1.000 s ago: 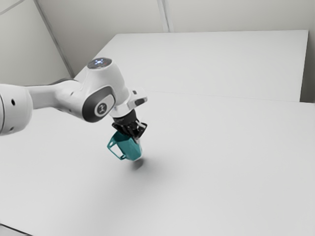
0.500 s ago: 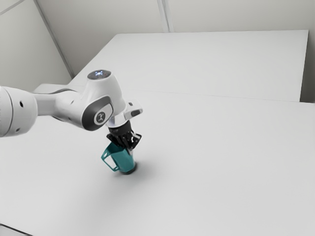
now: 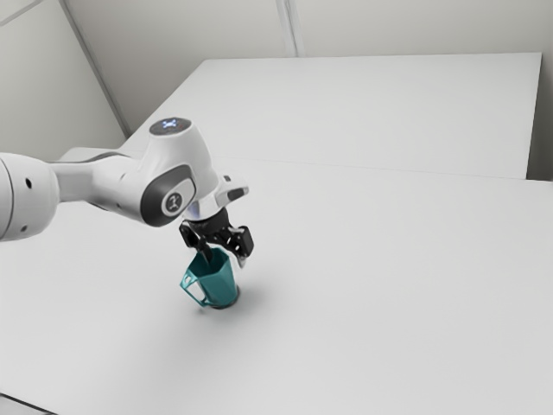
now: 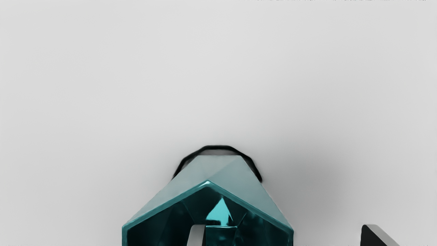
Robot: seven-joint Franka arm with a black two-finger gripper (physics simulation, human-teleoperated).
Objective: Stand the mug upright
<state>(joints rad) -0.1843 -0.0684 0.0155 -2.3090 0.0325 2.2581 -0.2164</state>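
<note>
My gripper (image 3: 225, 258) is open just above the teal faceted mug (image 3: 219, 283), one finger reaching into its mouth and the other outside its wall. The mug stands nearly upright on the table, mouth up, its handle toward the exterior view's left. In the wrist view the mug (image 4: 245, 198) has its rim facing the camera, and the gripper (image 4: 282, 235) has its fingers wide apart on either side of one mug wall.
The pale table (image 3: 371, 285) stretches around the mug. A raised white surface (image 3: 371, 112) lies beyond it, and a dark-edged corner (image 3: 28, 403) shows at the exterior view's lower left.
The mug has come down and from a tilt to nearly upright. My gripper moved down with it, then rose slightly, and its fingers have spread, letting the mug's wall go.
</note>
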